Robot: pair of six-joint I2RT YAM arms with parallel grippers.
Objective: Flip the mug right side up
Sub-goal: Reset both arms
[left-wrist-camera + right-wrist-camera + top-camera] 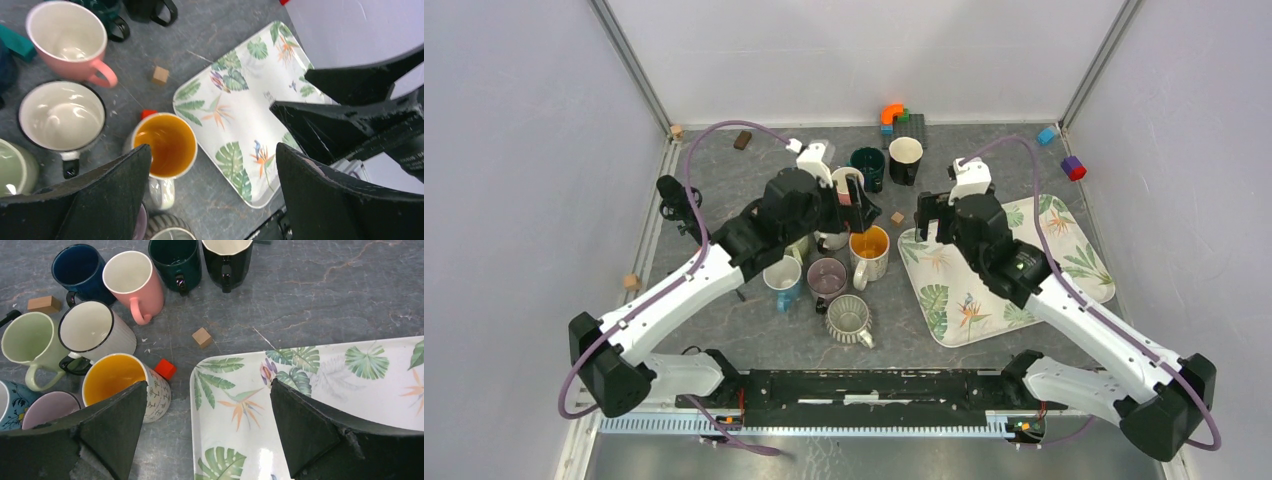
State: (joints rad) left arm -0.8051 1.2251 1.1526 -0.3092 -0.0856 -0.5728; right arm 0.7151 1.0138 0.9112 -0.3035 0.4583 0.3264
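as left gripper [212,147] hovers open, yellow-lined mug [166,144] stands upright, axis vertical

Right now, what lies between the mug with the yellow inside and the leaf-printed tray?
A small red block lies between that mug and the tray, near its corner, clearest in the right wrist view.

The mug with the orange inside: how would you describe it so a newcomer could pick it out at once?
Start at the leaf-printed tray. Off its left edge stands a cluster of mugs; this mug is nearest the tray, beside a red block. It alone has an orange interior, with a white patterned outside.
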